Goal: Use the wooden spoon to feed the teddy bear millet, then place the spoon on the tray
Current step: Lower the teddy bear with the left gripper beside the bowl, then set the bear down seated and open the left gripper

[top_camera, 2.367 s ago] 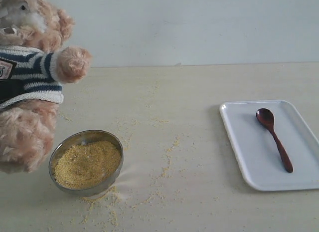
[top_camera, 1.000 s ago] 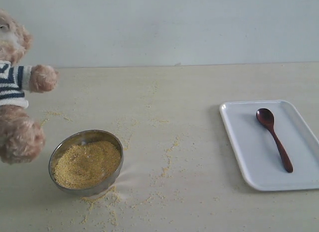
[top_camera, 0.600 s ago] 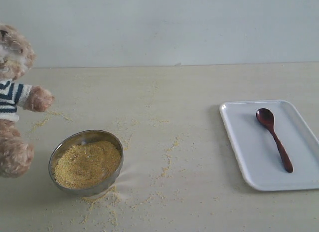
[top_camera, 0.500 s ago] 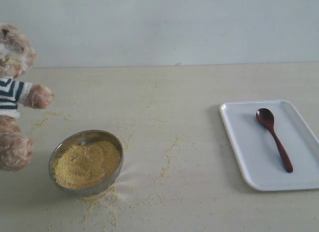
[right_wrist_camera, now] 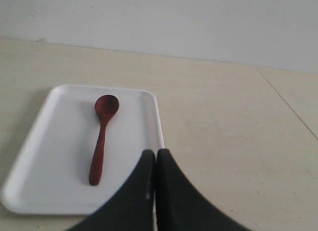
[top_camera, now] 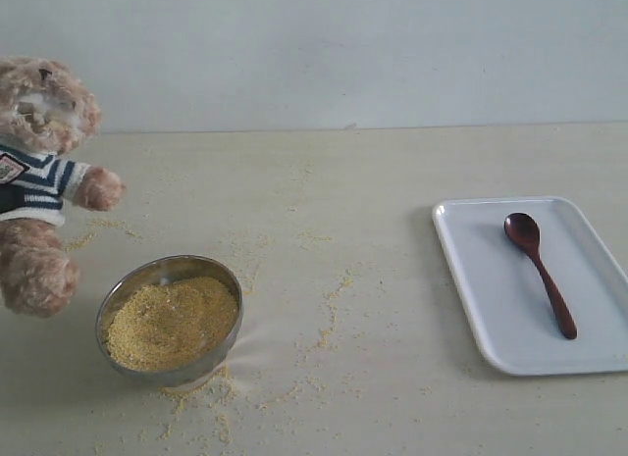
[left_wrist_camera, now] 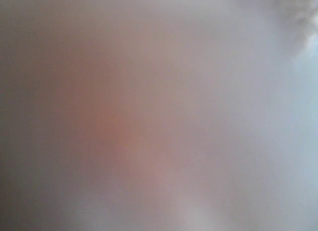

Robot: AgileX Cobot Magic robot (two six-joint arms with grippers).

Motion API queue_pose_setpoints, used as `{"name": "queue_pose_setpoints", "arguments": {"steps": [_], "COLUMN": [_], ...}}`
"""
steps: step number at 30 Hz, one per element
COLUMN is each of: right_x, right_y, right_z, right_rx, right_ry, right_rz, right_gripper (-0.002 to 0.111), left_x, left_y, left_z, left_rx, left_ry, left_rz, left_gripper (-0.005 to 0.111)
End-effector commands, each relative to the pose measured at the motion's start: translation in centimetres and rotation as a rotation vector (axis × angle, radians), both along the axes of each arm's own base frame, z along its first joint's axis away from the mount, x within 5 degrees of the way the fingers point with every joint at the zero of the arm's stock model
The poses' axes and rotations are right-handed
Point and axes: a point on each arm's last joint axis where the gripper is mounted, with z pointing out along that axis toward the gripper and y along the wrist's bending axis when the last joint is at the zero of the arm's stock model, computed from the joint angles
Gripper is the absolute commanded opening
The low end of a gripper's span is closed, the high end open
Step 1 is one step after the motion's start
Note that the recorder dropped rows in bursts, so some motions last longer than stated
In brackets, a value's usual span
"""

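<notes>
Right hand [right_wrist_camera: 155, 154]: two fingers [right_wrist_camera: 174, 196], matte black, smooth-surfaced. Broad at base, outer edges curving inward to narrow rounded tips. Inner edges straight, thin pale seam between. Small light speck on one inner edge. Left wrist view blurred throughout, pink-grey; no body part discernible.

The teddy bear [top_camera: 39, 186] is tan with navy-white stripes, millet [top_camera: 169, 322] yellow, wooden spoon [top_camera: 545, 279] reddish-brown, tray [top_camera: 491, 299] white.

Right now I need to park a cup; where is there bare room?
Bare: the table strip between tray and back wall, and the tray's side left of the wooden spoon. Crowded: teddy bear, metal bowl, millet spilled around.
</notes>
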Motion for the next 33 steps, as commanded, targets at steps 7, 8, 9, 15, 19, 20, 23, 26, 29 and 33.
{"name": "queue_pose_setpoints", "arguments": {"steps": [7,8,9,15,19,20,23,26,29,33], "right_x": [0.0,0.0,0.0,0.0,0.0,0.0,0.0,0.0,0.0,0.0], "right_y": [0.0,0.0,0.0,0.0,0.0,0.0,0.0,0.0,0.0,0.0], "right_z": [0.1,0.1,0.1,0.1,0.1,0.1,0.1,0.1,0.1,0.1], "right_rx": [-0.004,-0.004,-0.004,-0.004,-0.004,-0.004,-0.004,-0.004,-0.004,-0.004], "right_ry": [-0.008,-0.008,-0.008,-0.008,-0.008,-0.008,-0.008,-0.008,-0.008,-0.008], "right_rz": [0.001,0.001,0.001,0.001,0.001,0.001,0.001,0.001,0.001,0.001], "right_gripper": [0.0,0.0,0.0,0.0,0.0,0.0,0.0,0.0,0.0,0.0], "left_x": [1.4,1.5,1.5,2.3,2.7,2.7,2.7,2.7,2.7,2.7], "left_y": [0.3,0.3,0.1,-0.1,0.1,0.1,0.1,-0.1,-0.4,-0.4], "left_z": [-3.0,-3.4,-3.9,-6.0,-6.8,-7.0,-7.3,-7.2,-6.8,-6.7], "left_rx": [-0.035,-0.037,-0.043,-0.121,-0.129,-0.131,-0.134,-0.153,-0.188,-0.196], "left_ry": [0.046,0.049,0.048,0.065,0.081,0.085,0.092,0.08,0.054,0.048], "left_rz": [-0.03,-0.046,-0.071,-0.115,-0.114,-0.114,-0.114,-0.128,-0.154,-0.16], "left_gripper": [0.005,0.005,0.005,0.005,0.005,0.005,0.005,0.005,0.005,0.005]}}
